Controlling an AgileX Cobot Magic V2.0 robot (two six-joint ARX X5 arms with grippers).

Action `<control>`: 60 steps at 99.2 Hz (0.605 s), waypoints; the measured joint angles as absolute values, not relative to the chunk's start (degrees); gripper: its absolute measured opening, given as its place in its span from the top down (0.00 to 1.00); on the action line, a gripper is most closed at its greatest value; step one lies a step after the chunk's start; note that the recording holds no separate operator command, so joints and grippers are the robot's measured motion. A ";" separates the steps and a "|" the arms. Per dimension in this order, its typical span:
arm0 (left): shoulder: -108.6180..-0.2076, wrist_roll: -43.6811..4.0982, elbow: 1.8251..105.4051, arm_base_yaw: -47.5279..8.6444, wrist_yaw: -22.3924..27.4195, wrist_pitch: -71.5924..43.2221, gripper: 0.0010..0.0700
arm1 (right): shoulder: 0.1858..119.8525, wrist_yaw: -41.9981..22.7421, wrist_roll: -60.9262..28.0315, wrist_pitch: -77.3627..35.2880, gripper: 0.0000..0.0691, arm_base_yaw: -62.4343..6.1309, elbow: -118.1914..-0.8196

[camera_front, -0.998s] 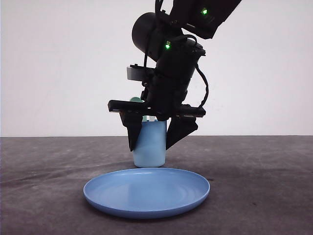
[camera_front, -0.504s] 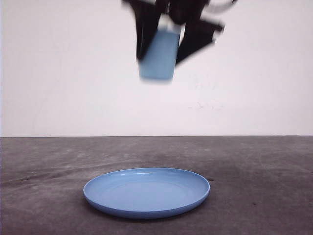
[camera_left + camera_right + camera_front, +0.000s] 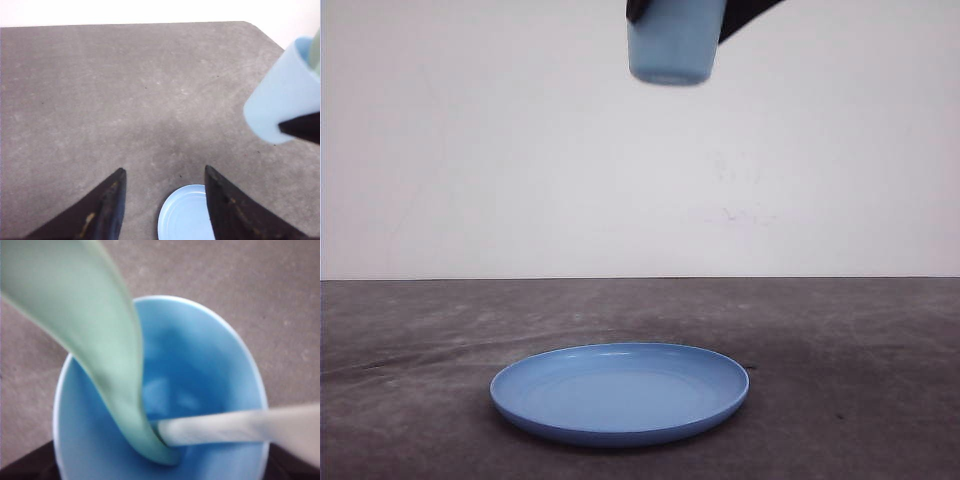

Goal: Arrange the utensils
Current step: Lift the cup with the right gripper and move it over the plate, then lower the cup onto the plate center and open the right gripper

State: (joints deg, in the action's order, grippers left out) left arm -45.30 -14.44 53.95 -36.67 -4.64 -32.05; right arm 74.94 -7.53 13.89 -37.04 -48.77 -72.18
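Observation:
The mint-green spoon (image 3: 85, 315) and the white fork (image 3: 240, 427) stand inside the light blue cup (image 3: 200, 355), their ends meeting at its bottom. My right gripper (image 3: 677, 28) is shut on the cup (image 3: 675, 55) and holds it high above the table, at the top edge of the front view. In the left wrist view the cup (image 3: 282, 95) hangs off to one side with a dark right finger (image 3: 302, 127) against its wall and the spoon (image 3: 315, 50) poking out. My left gripper (image 3: 164, 169) is open and empty, high over the table.
The round blue plate (image 3: 620, 392) lies empty on the dark grey table (image 3: 870, 330) near the front edge; the plate (image 3: 182, 215) also appears far below between the left fingers. A white wall stands behind the table.
The right gripper has lifted the cup, with the utensils in it, off the table behind the plate, straight up and slightly right, to the top of the front view.

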 joint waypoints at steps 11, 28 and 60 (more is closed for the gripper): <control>-45.30 -14.41 53.95 -36.67 -4.64 -32.05 0.59 | 74.94 -7.51 14.33 -33.85 0.40 -49.63 -67.02; -45.32 -14.41 53.95 -36.67 -4.64 -32.08 0.59 | 74.96 -7.51 16.38 -25.69 0.40 -52.40 -56.31; -45.30 -14.41 53.95 -36.67 -4.64 -32.03 0.59 | 80.12 -8.08 19.38 -10.66 0.40 -56.88 -43.97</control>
State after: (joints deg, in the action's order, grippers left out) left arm -45.30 -14.41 53.95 -36.67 -4.64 -32.03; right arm 80.12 -8.08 19.38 -10.66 -56.88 -43.97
